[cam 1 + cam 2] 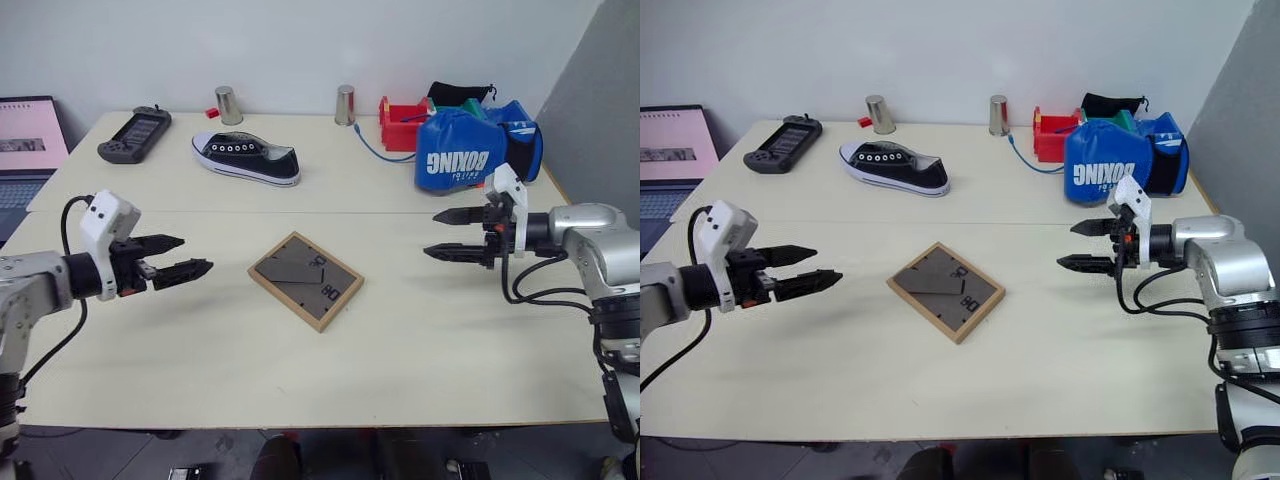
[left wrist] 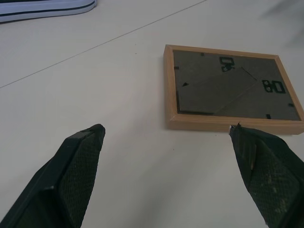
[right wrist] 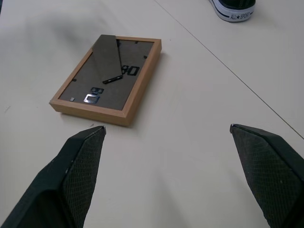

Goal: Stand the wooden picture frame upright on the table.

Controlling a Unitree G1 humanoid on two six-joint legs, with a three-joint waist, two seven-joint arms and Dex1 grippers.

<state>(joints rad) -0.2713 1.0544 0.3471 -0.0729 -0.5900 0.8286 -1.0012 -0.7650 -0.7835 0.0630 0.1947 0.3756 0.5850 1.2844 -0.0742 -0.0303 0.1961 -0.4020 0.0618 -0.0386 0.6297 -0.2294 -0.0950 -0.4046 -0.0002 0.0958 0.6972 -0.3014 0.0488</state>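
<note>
The wooden picture frame (image 1: 305, 279) lies flat and face down in the middle of the table (image 1: 400, 370), its dark grey back and folded stand showing. It is turned diagonally to the table's edges. My left gripper (image 1: 186, 256) hovers to the frame's left, open and pointing toward it, with nothing between its fingers. My right gripper (image 1: 446, 234) hovers to the frame's right, also open and empty, aimed at the frame. Both wrist views show the frame (image 2: 228, 88) (image 3: 108, 76) lying a short way beyond the fingertips.
On the far half of the table lie a black-and-white sneaker (image 1: 246, 158), a handheld game console (image 1: 134, 135), two metal cups (image 1: 228, 105), a red box (image 1: 402, 125) and blue boxing gloves (image 1: 470, 148). A laptop (image 1: 25, 150) sits off the table's left side.
</note>
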